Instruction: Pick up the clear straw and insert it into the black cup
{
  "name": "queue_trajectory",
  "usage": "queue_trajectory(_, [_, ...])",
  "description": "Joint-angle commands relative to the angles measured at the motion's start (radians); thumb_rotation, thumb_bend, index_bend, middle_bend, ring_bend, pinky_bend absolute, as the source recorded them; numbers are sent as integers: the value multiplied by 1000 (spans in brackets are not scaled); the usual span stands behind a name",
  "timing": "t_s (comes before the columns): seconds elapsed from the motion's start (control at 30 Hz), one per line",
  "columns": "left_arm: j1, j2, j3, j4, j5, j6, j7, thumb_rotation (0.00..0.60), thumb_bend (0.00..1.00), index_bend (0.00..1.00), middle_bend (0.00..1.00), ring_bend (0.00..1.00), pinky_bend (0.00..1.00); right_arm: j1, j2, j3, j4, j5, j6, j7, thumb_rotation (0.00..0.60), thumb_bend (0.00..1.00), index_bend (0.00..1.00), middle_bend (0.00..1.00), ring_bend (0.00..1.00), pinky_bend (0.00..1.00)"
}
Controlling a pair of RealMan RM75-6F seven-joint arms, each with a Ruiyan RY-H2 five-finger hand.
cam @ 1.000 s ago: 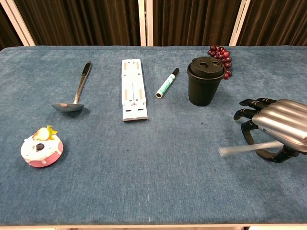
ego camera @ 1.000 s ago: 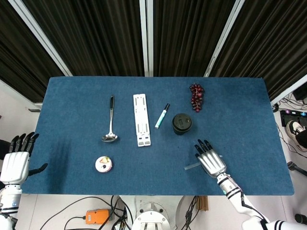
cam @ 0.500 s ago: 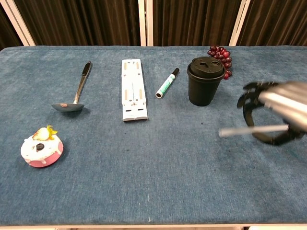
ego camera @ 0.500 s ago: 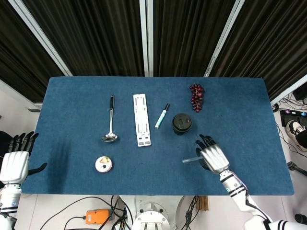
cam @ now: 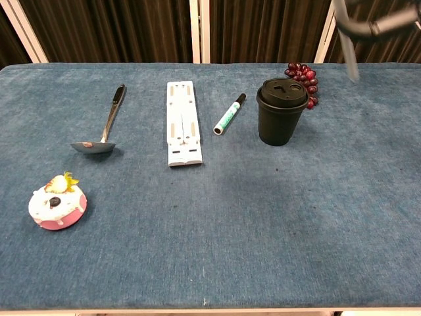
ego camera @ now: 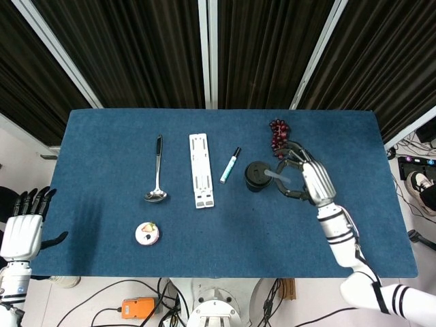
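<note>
The black lidded cup (ego camera: 258, 175) (cam: 281, 112) stands upright right of the table's middle. My right hand (ego camera: 304, 179) (cam: 376, 25) is raised high, just to the right of the cup, and holds the clear straw (ego camera: 274, 176) (cam: 349, 50). In the chest view the straw hangs down from the hand, its lower end above and to the right of the cup, apart from the lid. In the head view its tip overlaps the cup's lid. My left hand (ego camera: 24, 228) hovers off the table's left edge, fingers spread, holding nothing.
Purple grapes (ego camera: 278, 137) (cam: 302, 74) lie just behind the cup. Left of the cup are a marker (cam: 229, 114), a white plastic bracket (cam: 181, 122) and a ladle (cam: 104, 124). A small pink cake (cam: 56, 203) sits near the front left.
My right hand has lifted the straw off the table near the front right and carried it up and back to beside the cup. The straw turned from lying flat to hanging down.
</note>
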Motion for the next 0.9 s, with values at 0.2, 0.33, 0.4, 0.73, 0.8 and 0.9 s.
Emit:
queue_trajectory(0.2, [3, 1, 1, -5, -10, -4, 4, 600, 58, 89, 81, 13, 0, 130, -171, 72, 224, 82, -81, 187, 600, 616, 673, 346, 169, 238])
queue_trajectory(0.33, [4, 1, 1, -3, -15, -8, 4, 600, 57, 88, 81, 13, 0, 152, -222, 62, 303, 76, -79, 213, 600, 616, 673, 346, 169, 238])
queue_trajectory(0.4, [4, 1, 1, -1, -16, -9, 3, 600, 58, 88, 81, 13, 0, 156, -240, 60, 333, 73, -71, 220, 600, 616, 673, 346, 169, 238])
queue_trajectory(0.73, [0, -3, 0, 2, -20, -18, 1, 600, 58, 88, 81, 13, 0, 170, -301, 44, 428, 71, -58, 291, 600, 616, 674, 347, 169, 238])
queue_trajectory(0.8, [1, -2, 1, 2, -21, -19, 1, 600, 58, 88, 81, 13, 0, 169, -304, 40, 433, 70, -57, 298, 600, 616, 674, 347, 169, 238])
queue_trajectory(0.9, [1, -1, 1, 1, -21, -19, 2, 600, 58, 88, 81, 13, 0, 168, -305, 36, 436, 69, -53, 300, 600, 616, 673, 347, 169, 238])
